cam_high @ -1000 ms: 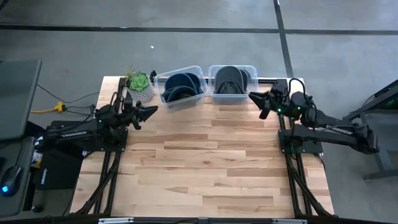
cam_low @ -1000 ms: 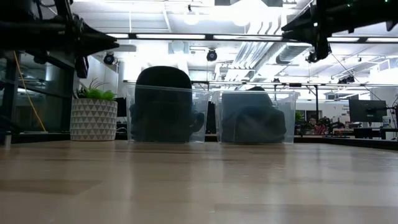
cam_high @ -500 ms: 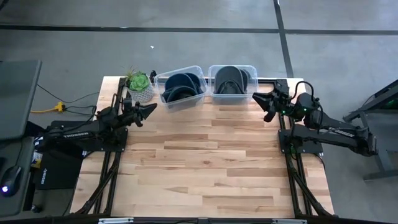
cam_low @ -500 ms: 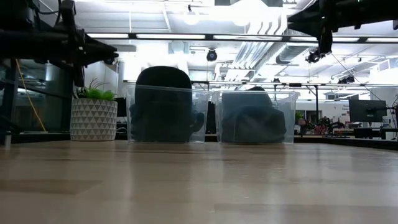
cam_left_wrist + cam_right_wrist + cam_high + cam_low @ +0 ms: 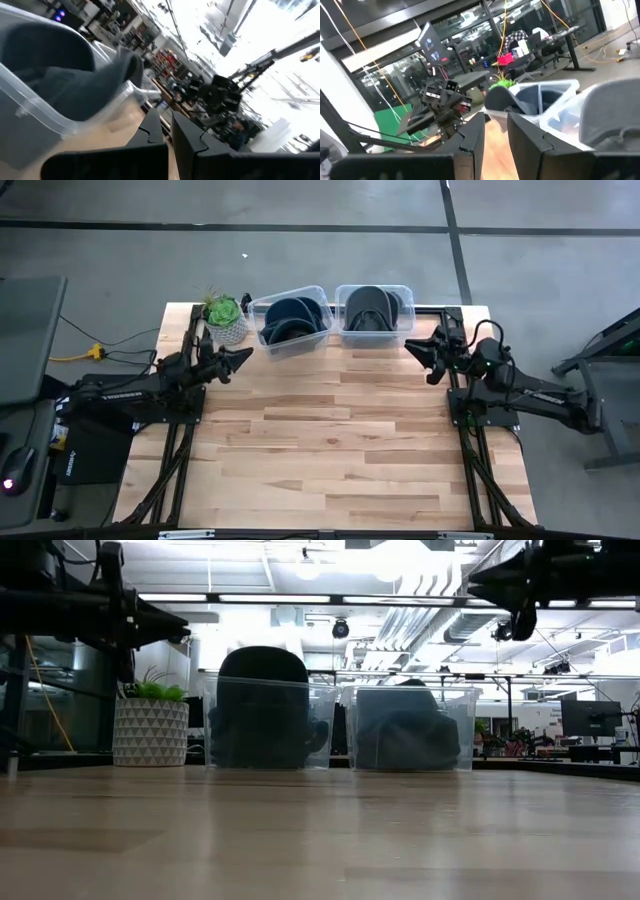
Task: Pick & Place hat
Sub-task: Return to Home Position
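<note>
Plank worktop (image 5: 330, 430) of pale wood, grey floor round it, glass-walled workshop showing behind in the low view. Left gripper (image 5: 243, 354): fingers (image 5: 152, 125) pressed nearly together, only a thin slit between them, nothing pinched. It hangs above the worktop's rear left part, pointing toward the bins, just short of the left transparent bin (image 5: 262, 308) and near the potted plant (image 5: 224, 318); its arm lies back along the left edge. Right gripper (image 5: 412, 345): fingers (image 5: 525, 135) likewise close-set with a narrow gap, carrying nothing. It hangs off the right transparent bin's (image 5: 341, 320) near right corner, apart from it, with its arm folded back over the right edge of the worktop. Gray caps (image 5: 370, 310) lie stacked inside the right transparent bin, rear openings toward the front. Dark blue caps (image 5: 290, 318) fill the left transparent bin, one crown rising above its rim in the low view. Both bins stand side by side at the rear edge, just apart from each other, the left one turned a little askew. Potted plant stands in a white patterned pot at the rear left, beside the left bin.
</note>
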You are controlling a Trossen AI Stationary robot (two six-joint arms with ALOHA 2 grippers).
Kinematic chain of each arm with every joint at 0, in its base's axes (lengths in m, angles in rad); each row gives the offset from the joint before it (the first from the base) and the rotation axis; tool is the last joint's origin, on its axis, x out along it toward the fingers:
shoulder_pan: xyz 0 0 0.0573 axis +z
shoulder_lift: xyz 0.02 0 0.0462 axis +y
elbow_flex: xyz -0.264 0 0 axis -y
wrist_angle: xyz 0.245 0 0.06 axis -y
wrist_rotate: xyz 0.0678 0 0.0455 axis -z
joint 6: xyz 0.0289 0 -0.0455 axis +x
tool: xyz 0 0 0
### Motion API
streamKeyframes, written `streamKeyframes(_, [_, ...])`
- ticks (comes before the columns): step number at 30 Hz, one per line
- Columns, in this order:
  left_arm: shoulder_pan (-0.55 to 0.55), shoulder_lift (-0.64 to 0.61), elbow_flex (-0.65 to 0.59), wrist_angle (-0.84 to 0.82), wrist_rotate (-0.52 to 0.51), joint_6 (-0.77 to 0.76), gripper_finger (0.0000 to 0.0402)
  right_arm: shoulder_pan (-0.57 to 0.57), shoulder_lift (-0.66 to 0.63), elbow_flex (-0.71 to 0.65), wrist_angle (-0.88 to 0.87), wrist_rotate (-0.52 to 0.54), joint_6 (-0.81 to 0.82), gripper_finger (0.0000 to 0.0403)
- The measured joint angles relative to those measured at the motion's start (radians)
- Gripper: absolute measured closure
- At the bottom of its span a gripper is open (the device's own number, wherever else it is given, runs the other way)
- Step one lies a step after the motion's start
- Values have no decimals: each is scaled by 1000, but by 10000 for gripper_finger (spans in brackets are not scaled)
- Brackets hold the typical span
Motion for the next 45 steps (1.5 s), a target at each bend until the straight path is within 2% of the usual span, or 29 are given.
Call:
streamKeyframes(8, [-221,0,-1,-3,-222,44,402,5,-83,-65,-5,-62,73,325])
streamKeyframes(13, [-355,0,-1,-44,-423,66,402,58,-99,-75,-15,-46,61,325])
streamKeyframes(16, [-404,0,-1,-41,-480,84,402,74,-119,-76,-32,-37,46,325])
streamKeyframes(20, [-425,0,-1,-45,-497,89,402,79,-177,-75,-103,-45,42,325])
streamKeyframes(25, [-423,0,-1,-45,-469,87,402,79,-276,-75,-158,-66,43,325])
streamKeyframes(29, [-423,0,-1,-47,-479,87,402,79,-348,-75,-278,-70,43,325])
streamKeyframes(39, [-423,0,-1,-53,-504,86,402,79,-355,-74,-298,-103,0,325])
streamKeyframes(45, [-423,0,-1,-81,-494,91,402,79,-354,-73,-377,-135,-35,325])
